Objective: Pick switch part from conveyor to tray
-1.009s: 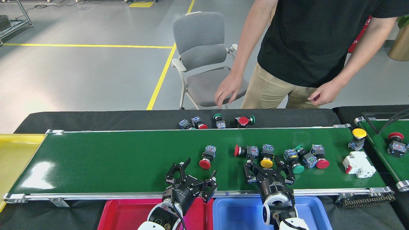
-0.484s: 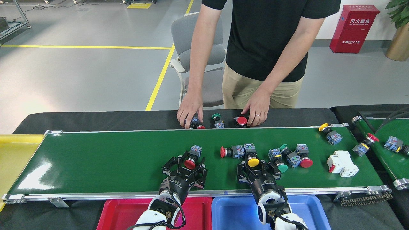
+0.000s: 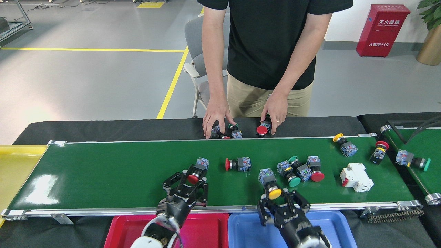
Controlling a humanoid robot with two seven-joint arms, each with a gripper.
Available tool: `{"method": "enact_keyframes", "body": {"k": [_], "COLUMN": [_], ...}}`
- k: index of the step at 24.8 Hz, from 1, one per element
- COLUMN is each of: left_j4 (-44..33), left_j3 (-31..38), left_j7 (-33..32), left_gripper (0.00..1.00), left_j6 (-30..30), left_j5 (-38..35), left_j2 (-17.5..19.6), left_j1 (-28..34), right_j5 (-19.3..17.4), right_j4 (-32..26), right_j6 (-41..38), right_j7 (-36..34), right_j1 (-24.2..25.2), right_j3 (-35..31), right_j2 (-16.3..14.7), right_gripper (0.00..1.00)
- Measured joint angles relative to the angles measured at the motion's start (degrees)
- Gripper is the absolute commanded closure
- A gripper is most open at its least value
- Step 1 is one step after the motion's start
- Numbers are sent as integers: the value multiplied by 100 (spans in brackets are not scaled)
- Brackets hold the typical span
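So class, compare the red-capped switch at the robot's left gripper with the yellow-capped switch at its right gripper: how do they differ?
The red-capped switch has a red button; the yellow-capped switch has a yellow one. The red one sits between the fingers of the left gripper, mid-belt; the yellow one sits at the right gripper, nearer the conveyor's front rail. Both have blue-grey rear blocks and point their caps toward the robot.

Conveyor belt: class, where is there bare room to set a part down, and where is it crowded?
Free: the left stretch of the conveyor, from the yellow tray to the left gripper. Crowded: the middle and right, with the switch cluster, the white breaker and the right gripper.
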Motion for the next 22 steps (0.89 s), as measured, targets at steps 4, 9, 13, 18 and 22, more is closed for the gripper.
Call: {"method": "enact_keyframes", "body": {"k": [4, 9, 13, 18, 22], "left_j4": [-893, -1013, -999, -957, -836], "left_j3": [891, 1857, 2068, 3057, 3741], "left_j7": [12, 15, 17, 18, 18], "left_gripper": [67, 0, 0, 0, 0], "left_j6": [-1809, -2551, -2644, -2574, -1251], "left_j5": [649, 779, 963, 968, 946], "left_j2": [674, 517, 336, -460, -741], "left_j1": [1164, 1711, 2070, 2119, 1874], "right_j5": [0, 105, 128, 107, 99], "right_j4": [-63, 7, 97, 91, 62], "right_j6": [-714, -1108, -964, -897, -820], "right_j7": [-29, -38, 149, 182, 189], "right_j1": [136, 45, 41, -117, -345], "right_j3": [0, 526, 650, 99, -960], "right_j2": [0, 261, 346, 431, 770], "right_gripper": [72, 3, 2, 2, 2]}}
